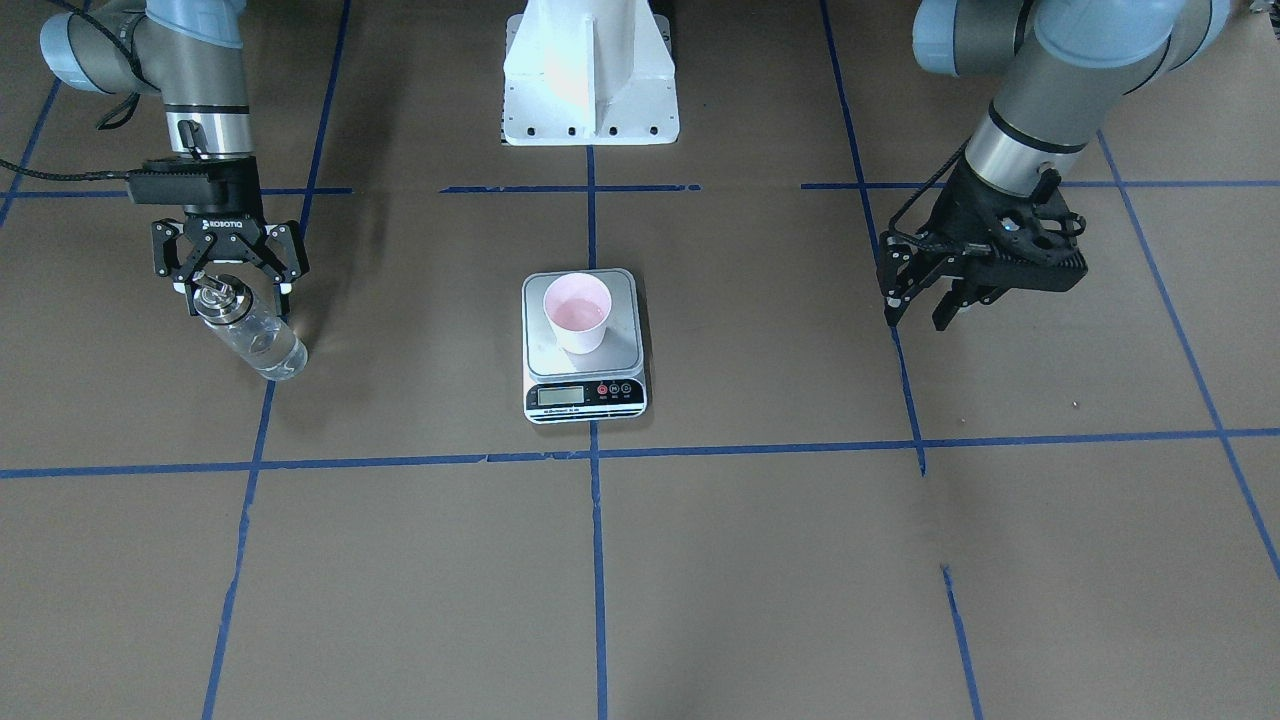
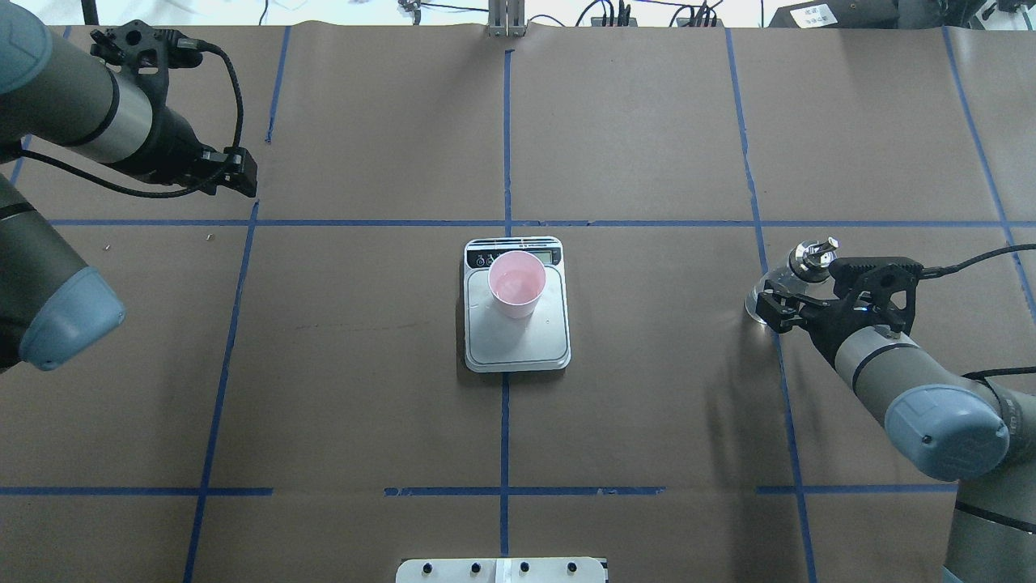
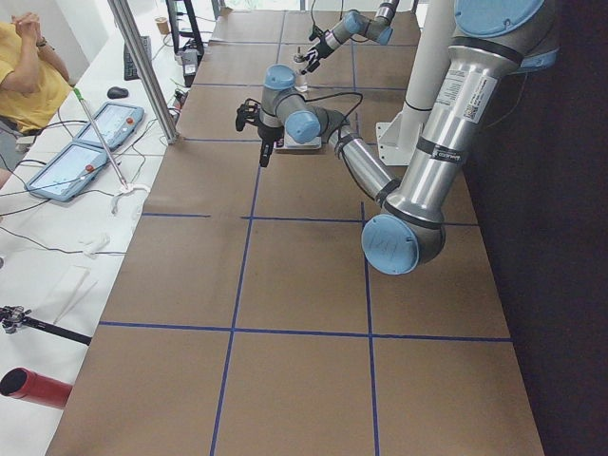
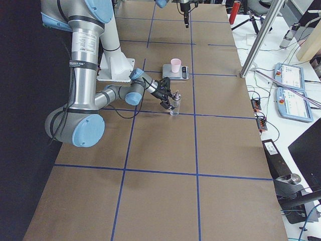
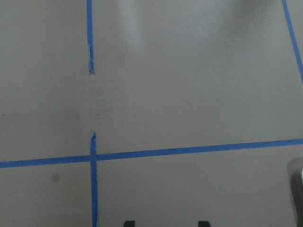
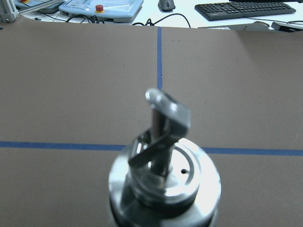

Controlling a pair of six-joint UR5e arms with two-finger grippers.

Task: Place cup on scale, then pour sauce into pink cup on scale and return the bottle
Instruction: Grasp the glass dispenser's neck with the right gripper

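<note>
Nearest the operators' side, the scale sits mid-table with its display strip facing out. The cup stands upright on the platform, inside its edges; I cannot tell whether anything is in it. Further in, on the robot's right, the bottle stands on the table on a blue tape line, well apart from the scale. Its long axis is vertical, base down, silver spout cap pointing up. The right hand straddles the neck with fingers spread wider than the glass: released, not gripping, by the front view. The left hand hangs above the table on the far side, also released and carrying nothing. Judgement: with the cup placed, grasping the bottle is the step in hand. To do it well, lower the fingers onto the glass body below the cap, close square to the axis, and lift straight before swinging toward the cup.
</note>
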